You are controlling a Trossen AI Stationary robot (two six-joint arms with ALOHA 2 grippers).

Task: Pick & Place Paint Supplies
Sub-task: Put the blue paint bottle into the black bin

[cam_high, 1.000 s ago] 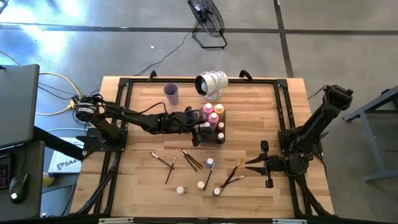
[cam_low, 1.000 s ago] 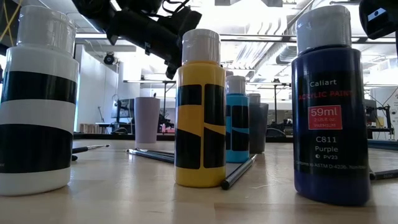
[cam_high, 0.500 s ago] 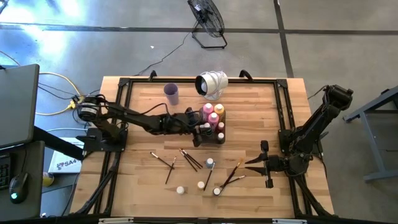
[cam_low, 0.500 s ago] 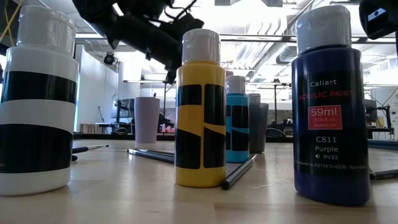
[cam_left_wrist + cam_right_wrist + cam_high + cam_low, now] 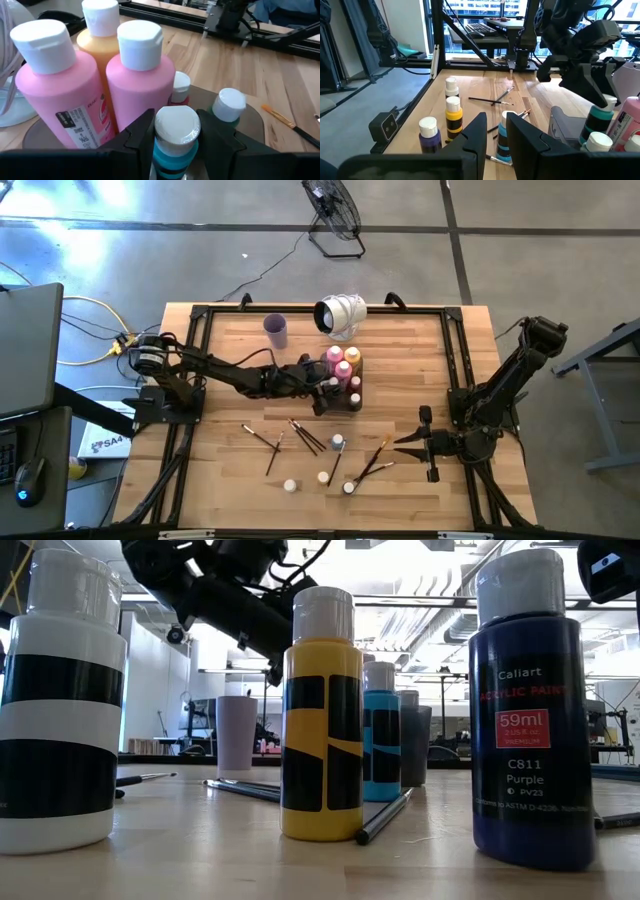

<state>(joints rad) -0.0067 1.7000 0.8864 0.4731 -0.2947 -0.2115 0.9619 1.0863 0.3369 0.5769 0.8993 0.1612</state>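
Note:
My left gripper (image 5: 325, 387) (image 5: 176, 137) reaches from the table's left over the grey tray (image 5: 341, 404) and is shut on a teal white-capped paint bottle (image 5: 175, 150) (image 5: 598, 120). Two pink bottles (image 5: 140, 85) and an orange one (image 5: 102, 45) stand in the tray just beyond it, with two tiny white-capped bottles (image 5: 229, 105). Brushes (image 5: 305, 436) (image 5: 368, 461) and small bottles (image 5: 324, 477) (image 5: 338, 441) lie on the near part of the table. My right gripper (image 5: 415, 442) (image 5: 497, 135) waits nearly shut at the right, near the brushes. My left gripper pinches the teal bottle just under its white cap (image 5: 176, 125), one finger (image 5: 142, 137) on each side. Seen from the right wrist, the fingers come down at a slant from the table's left. The bottle hangs upright below them at the tray's near wall (image 5: 564, 122). Whether its base rests in the tray is hidden.
A lilac cup (image 5: 276, 330) and a white round object (image 5: 341, 315) stand at the far edge. A black frame (image 5: 195, 340) rings the table. Up close in the low view stand white-black (image 5: 60, 700), yellow (image 5: 322, 710) and purple (image 5: 530, 710) bottles.
My left arm has dipped and stretched slightly toward the tray, keeping its hold on the teal bottle. The right arm and everything on the table have stayed put.

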